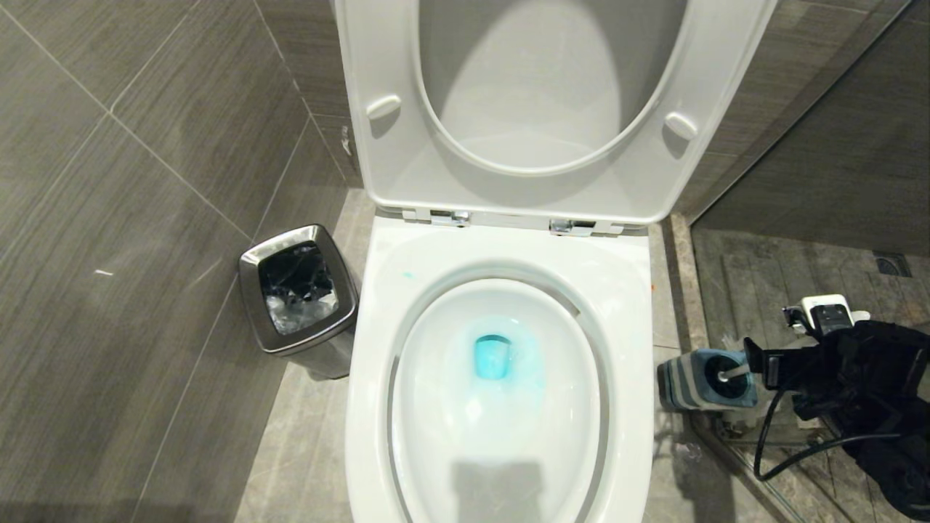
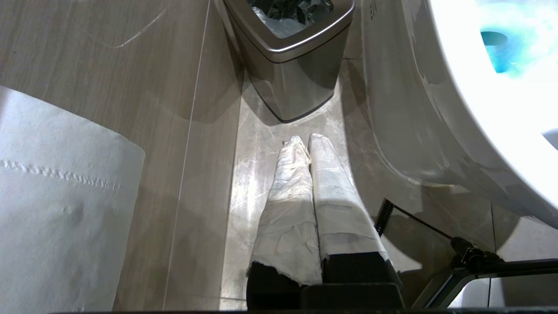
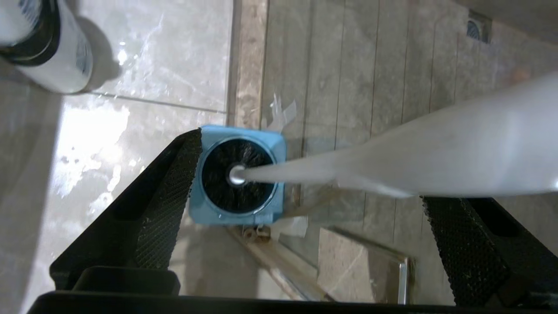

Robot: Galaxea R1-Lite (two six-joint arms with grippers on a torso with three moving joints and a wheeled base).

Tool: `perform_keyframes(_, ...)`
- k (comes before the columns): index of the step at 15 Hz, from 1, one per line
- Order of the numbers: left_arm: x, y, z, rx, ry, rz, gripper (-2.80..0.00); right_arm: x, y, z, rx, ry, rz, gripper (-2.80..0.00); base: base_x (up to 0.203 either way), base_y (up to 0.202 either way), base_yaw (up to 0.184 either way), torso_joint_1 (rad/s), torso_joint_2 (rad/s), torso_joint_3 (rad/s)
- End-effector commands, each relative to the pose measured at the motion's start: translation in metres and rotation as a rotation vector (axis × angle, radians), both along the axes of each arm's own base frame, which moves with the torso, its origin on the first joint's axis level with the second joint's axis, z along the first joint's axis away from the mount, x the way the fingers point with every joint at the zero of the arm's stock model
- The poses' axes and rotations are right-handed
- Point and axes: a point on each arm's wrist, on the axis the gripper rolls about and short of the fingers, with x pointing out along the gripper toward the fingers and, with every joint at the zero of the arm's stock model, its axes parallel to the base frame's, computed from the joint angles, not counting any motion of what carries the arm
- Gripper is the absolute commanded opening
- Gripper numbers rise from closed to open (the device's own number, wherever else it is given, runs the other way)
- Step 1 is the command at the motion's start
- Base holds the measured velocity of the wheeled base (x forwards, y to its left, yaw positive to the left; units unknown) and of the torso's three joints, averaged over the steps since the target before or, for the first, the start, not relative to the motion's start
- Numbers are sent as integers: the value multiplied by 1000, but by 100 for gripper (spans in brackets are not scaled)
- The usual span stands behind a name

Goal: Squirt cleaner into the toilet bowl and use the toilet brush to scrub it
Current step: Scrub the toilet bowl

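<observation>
Toilet brush (image 3: 392,157): standing in blue holder (image 3: 237,174) beside toilet bowl (image 1: 501,407); blue cleaner (image 1: 498,359) already in bowl. Right gripper (image 3: 301,218): jaws wide open astride handle, seemingly not touching. Advised: centre on handle, close firmly, lift straight up. Left gripper (image 2: 305,144): closed, empty, near bin (image 2: 292,65).

Bin (image 1: 299,299) left of toilet bowl (image 1: 625,305), toilet brush (image 1: 729,373) in holder (image 1: 683,381) right.

Toilet brush (image 3: 237,174) bristles sunk in holder (image 3: 279,144), handle end blurred
</observation>
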Motion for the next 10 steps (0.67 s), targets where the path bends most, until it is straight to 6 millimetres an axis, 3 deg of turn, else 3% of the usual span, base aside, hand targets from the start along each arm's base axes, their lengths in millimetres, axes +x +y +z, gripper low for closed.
perform_keyframes(1, 0, 0, 0, 0, -1, 1, -280, 5, -1, -1, -12, -12, -11, 0, 0, 0, 0, 0, 0, 0)
perform_keyframes(7, 0, 0, 0, 0, -1, -1, -280, 5, -1, 0, -16, -17, -19, 0, 0, 0, 0, 0, 0, 0)
perform_keyframes(8, 0, 0, 0, 0, 0, 1, -280, 6, 0, 0, -17, -16, -22, -280, 0, 0, 0, 0, 0, 0)
perform_keyframes(10, 0, 0, 0, 0, 0, 0, -280, 5, 1, 1, -28, -14, -18, -280, 0, 0, 0, 0, 0, 0)
